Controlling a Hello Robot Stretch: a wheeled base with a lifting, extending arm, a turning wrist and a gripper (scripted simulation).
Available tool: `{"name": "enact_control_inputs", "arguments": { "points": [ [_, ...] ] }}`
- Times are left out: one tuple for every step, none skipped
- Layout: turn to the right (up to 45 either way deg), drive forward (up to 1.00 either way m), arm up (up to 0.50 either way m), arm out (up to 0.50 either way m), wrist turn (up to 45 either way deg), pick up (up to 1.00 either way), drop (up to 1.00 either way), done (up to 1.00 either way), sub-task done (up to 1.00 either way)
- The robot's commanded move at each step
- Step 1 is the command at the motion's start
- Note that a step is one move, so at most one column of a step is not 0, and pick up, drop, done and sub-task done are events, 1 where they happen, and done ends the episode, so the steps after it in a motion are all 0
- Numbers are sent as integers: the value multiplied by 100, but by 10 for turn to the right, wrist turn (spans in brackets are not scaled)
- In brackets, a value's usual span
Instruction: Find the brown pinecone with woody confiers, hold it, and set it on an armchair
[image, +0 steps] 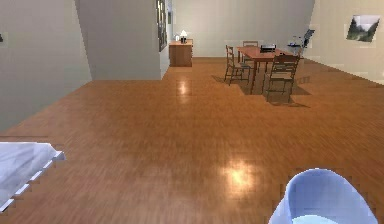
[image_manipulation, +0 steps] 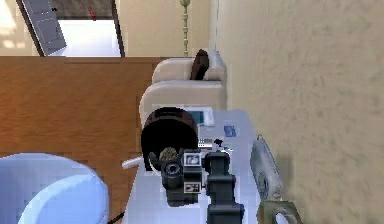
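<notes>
One cream armchair stands along the wall in the arm side view, with a nearer and a farther armrest (image_manipulation: 182, 70). A dark brown upright thing (image_manipulation: 201, 65) rests against the armchair's back. In front of the armchair is a white table (image_manipulation: 238, 150). My arm rises from the bottom edge over it, and the gripper (image_manipulation: 165, 168) sits by a big dark brown round thing (image_manipulation: 168, 135) on the tabletop. I cannot tell whether the gripper holds anything.
A pale blue round chair (image_manipulation: 50, 190) (image: 322, 198) is close at the lower left. On the table lie a flat white item (image_manipulation: 205, 117) and a blue one (image_manipulation: 230, 130). A floor lamp pole (image_manipulation: 183, 25) and a doorway (image_manipulation: 85, 25) lie beyond. Ahead: open wood floor (image: 190, 120), dining table (image: 262, 56), chairs (image: 282, 72), bed corner (image: 22, 165).
</notes>
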Motion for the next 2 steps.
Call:
{"name": "enact_control_inputs", "arguments": {
  "points": [
    [0,0,14,0,0,0,0,0,0],
    [0,0,0,0,-450,0,0,0,0]
  ]
}}
